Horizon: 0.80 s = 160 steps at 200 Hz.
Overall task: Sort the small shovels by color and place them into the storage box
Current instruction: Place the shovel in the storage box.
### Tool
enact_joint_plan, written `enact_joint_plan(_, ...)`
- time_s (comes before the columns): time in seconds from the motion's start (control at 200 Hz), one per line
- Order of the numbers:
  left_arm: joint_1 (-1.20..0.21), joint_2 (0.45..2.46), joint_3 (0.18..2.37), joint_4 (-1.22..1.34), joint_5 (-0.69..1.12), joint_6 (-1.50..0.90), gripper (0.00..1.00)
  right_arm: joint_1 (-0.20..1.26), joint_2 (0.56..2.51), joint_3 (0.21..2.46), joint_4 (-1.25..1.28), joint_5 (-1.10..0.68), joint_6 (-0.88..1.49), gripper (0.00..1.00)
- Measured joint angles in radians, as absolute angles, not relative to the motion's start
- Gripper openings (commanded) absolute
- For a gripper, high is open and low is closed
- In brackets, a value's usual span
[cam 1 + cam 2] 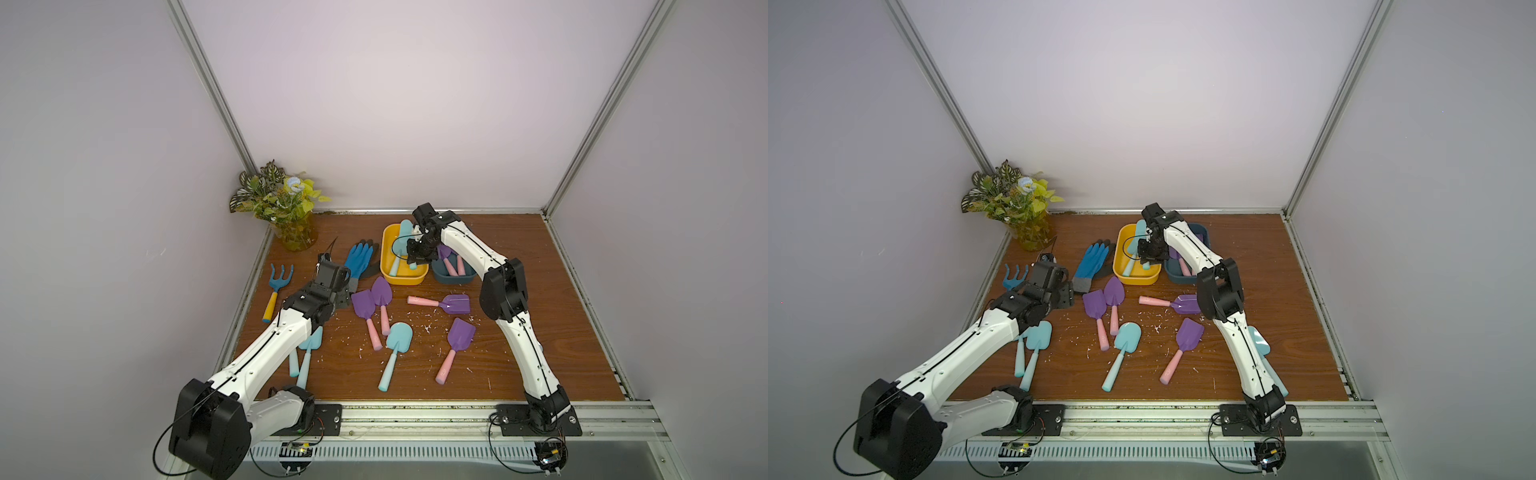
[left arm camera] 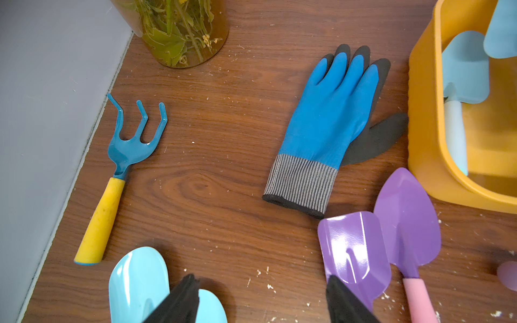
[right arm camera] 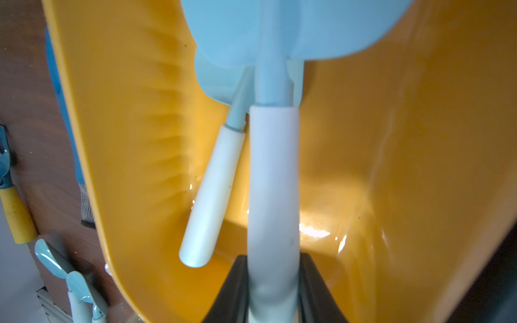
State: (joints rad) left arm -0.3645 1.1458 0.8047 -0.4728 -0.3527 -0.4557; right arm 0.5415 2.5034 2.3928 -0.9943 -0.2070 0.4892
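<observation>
So, the right gripper [image 3: 273, 268] is clamped on the pale handle of an aqua shovel [image 3: 272, 167], holding it over the yellow bin [image 3: 126, 139], where 1 other aqua shovel [image 3: 212, 195] lies. The left gripper [image 2: 263, 304] hovers empty, jaws apart, above the table [image 2: 223, 167], between 2 aqua blades [image 2: 137, 279] and 2 purple shovels [image 2: 352, 246]. The dark blue bin [image 1: 453, 279] alongside holds 2 pink-handled shovels [image 1: 451, 266].

The table [image 1: 573, 324] is bare along its right edge. Loose shovels [image 1: 400, 337] crowd the middle; the glove [image 1: 359, 259], yellow box [image 1: 403, 279], dark box [image 1: 453, 279], rake [image 1: 280, 277] and plant [image 1: 278, 199] block the back and left.
</observation>
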Motion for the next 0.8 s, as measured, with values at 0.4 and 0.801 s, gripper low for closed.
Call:
enact_joint_plan(0.4, -0.342, 1.146, 0.805, -0.468, -0.333, -0.455, 0.74, 0.541, 2.526, 2.397, -1.008, -0.207, 0.487, 0.12)
enact_joint_plan(0.801, -0.333, 1.145, 0.805, -0.467, -0.318, -0.455, 0.74, 0.542, 2.527, 2.397, -1.011, -0.207, 0.486, 0.17)
